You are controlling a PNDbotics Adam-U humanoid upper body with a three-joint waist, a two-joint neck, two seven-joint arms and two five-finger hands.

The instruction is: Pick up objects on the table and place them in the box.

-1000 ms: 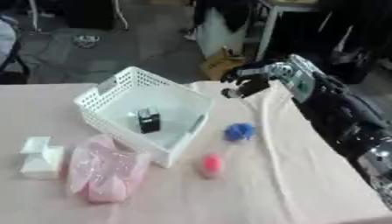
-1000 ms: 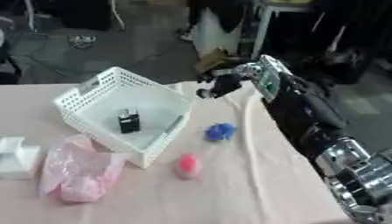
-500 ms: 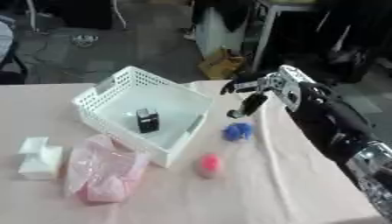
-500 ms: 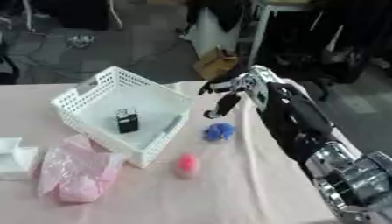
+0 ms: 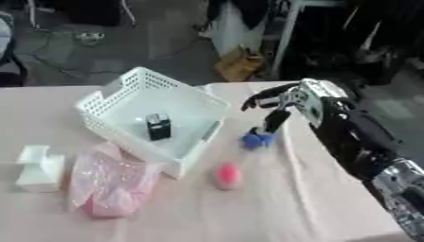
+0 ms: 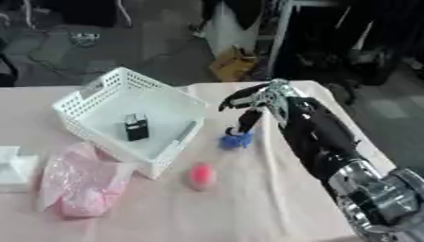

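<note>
Descending beside the white basket [image 5: 124,94], the right hand [image 5: 280,101] now hangs with spread fingers over the blue object [image 5: 258,139] just right of it, so a grasp looks imminent.

robot hand [image 6: 258,105] over blue object [image 6: 236,140]

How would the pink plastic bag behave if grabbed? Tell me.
The pink plastic bag lies crumpled and slumped on the table, so it is probably floppy and would sag from the hand. Its thin translucent film suggests it is light, and perhaps slippery to pinch.
</note>
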